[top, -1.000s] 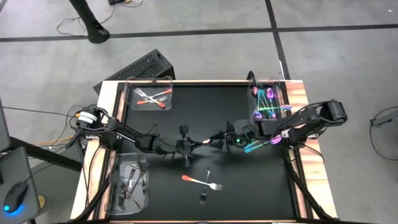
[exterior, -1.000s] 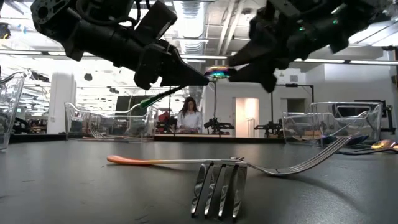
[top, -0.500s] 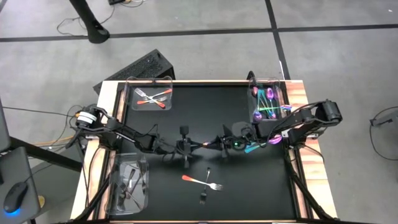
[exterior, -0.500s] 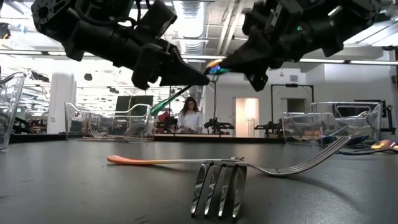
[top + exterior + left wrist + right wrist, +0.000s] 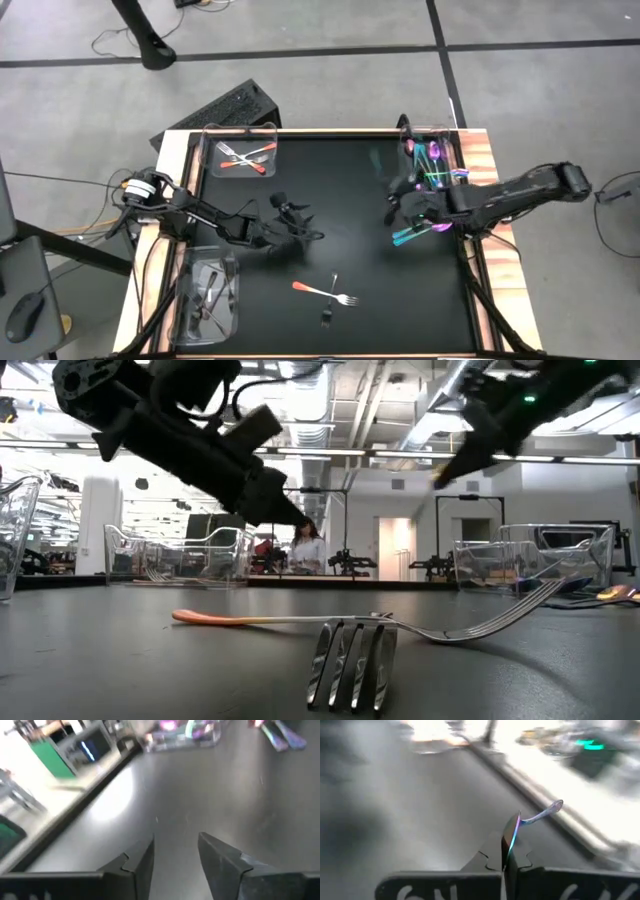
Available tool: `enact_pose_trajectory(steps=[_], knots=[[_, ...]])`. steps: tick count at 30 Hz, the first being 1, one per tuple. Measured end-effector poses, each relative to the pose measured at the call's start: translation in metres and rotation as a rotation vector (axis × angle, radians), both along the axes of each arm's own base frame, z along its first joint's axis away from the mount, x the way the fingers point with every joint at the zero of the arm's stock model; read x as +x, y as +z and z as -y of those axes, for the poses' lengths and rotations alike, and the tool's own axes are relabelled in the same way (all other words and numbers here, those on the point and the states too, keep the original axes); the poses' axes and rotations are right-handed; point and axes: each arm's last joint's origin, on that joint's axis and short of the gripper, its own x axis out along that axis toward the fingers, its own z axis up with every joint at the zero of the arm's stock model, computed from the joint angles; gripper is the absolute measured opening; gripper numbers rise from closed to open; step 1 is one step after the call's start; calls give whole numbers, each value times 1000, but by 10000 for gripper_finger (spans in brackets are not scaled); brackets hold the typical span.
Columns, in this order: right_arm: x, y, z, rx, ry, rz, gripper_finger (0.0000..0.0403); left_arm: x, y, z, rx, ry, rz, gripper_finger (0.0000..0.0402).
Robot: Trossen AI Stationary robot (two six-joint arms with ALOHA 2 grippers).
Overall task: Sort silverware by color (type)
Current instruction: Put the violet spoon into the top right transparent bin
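Observation:
My right gripper (image 5: 393, 205) is above the table's right half and shut on an iridescent purple-teal utensil (image 5: 512, 832). My left gripper (image 5: 300, 222) is open and empty above the table's middle left; its fingers show apart in the left wrist view (image 5: 175, 855). An orange-handled silver fork (image 5: 322, 291) and a second fork (image 5: 329, 312) lie flat on the black table near its front; both show in the low view (image 5: 300, 622). Other iridescent pieces (image 5: 418, 232) lie on the table beside the right bin. My right gripper pinches the iridescent utensil between its two fingers, on a flat part seen edge-on (image 5: 510, 845). The utensil's curved free end (image 5: 553, 807) sticks out forward past the fingertips. It is lifted clear of the table.
Three clear bins stand at the table's edges. The far left one (image 5: 243, 130) holds orange-handled pieces, the far right one (image 5: 455, 150) iridescent ones, and the near left one (image 5: 185, 300) dark ones. A person shows far behind the table in the low view (image 5: 305, 545).
The two grippers met tip to tip over the table's middle with the iridescent utensil between them. My left gripper has let go and drawn back toward the table's left. My right gripper has carried the utensil toward the table's far right, toward the iridescent bin.

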Motion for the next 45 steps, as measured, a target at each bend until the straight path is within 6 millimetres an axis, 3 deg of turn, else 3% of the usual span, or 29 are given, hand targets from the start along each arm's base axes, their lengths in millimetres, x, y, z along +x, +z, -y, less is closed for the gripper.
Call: enact_pose_trajectory(steps=[6, 11, 15, 24, 29, 34, 45], knots=[[-46, 9, 6, -33, -175, -28, 7, -5, -9, -9, -68, 38, -66, 155], [-69, 4, 17, -9, -334, -52, 9, -4, -9, -11, -70, 45, -66, 155], [-76, -1, 24, 84, -438, -41, 42, -4, -9, -11, -79, 49, -59, 155], [-80, -4, 41, 207, -518, -88, 180, -3, -7, -11, -70, 56, -32, 155], [-93, -6, 52, 246, -691, -74, 240, -3, -8, -11, -109, 51, -26, 155], [-107, -8, 64, 320, -926, -9, 249, -3, -8, -11, -110, 51, -25, 155], [-126, -13, 81, 394, -1214, -10, 249, -4, -10, -10, -107, 51, -46, 155]])
